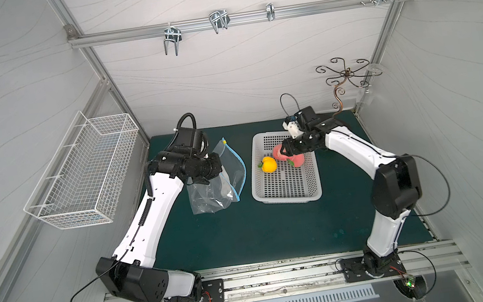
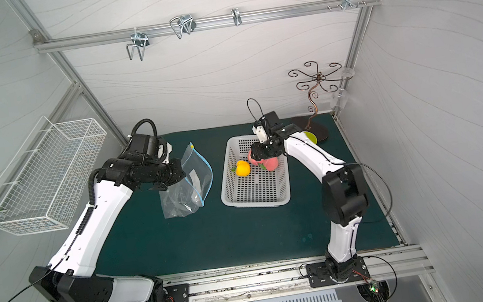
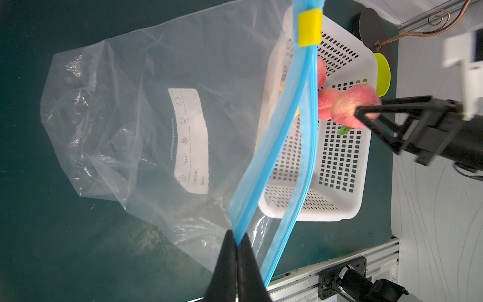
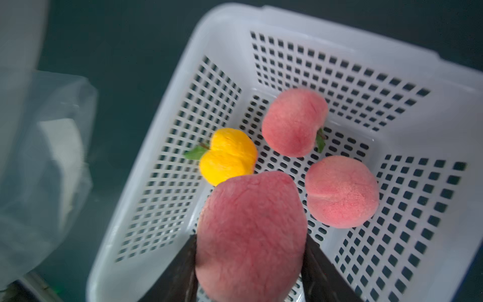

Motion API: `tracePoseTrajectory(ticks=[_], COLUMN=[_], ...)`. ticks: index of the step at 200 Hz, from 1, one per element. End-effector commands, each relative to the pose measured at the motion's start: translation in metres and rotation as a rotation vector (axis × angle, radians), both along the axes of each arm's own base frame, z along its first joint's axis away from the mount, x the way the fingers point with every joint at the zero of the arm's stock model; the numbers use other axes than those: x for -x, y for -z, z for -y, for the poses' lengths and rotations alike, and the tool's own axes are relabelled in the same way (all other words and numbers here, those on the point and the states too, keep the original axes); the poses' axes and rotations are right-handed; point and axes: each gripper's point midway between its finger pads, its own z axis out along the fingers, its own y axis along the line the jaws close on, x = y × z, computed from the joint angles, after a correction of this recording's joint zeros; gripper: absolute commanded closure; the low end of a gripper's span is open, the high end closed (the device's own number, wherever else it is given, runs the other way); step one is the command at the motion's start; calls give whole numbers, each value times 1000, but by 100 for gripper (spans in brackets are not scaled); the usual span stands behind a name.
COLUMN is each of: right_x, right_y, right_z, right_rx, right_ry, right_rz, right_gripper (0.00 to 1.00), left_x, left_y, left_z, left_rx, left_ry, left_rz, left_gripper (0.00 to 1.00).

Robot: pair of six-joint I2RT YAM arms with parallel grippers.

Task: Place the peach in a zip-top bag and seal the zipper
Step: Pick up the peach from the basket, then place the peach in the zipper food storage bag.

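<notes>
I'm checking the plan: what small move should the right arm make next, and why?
Probably lift the right gripper and carry the peach toward the zip-top bag: the peach is gripped over the basket, and the left gripper pinches one zipper lip, holding it open.

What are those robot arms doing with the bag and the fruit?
The left gripper pinches one side of the blue zipper, holding the clear zip-top bag with its mouth open. The right gripper grips a pink peach over the white basket. Two more peaches and a yellow fruit lie in the basket. Nothing is in the bag yet.
</notes>
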Motion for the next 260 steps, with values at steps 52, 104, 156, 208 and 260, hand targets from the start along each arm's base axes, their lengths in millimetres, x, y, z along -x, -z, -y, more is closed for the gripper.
tracePoseTrajectory(ticks=[52, 104, 156, 208, 260], right_x=[69, 107, 113, 89, 87], right_y=[-103, -110, -90, -55, -51], right_z=[-75, -125, -162, -177, -184], right_rx=[-482, -501, -407, -162, -119], right_ry=[-387, -537, -550, -430, -427], right_rz=[57, 44, 41, 97, 122], right_gripper=[48, 48, 49, 49, 30], left_x=[-2, -1, -2, -1, -2], left_y=[-14, -14, -14, -16, -15], left_z=[4, 4, 6, 7, 7], left_rx=[18, 20, 29, 35, 32], left_ry=[14, 13, 19, 25, 28], left_rz=[37, 39, 39, 43, 41], left_gripper=[100, 100, 100, 100, 100])
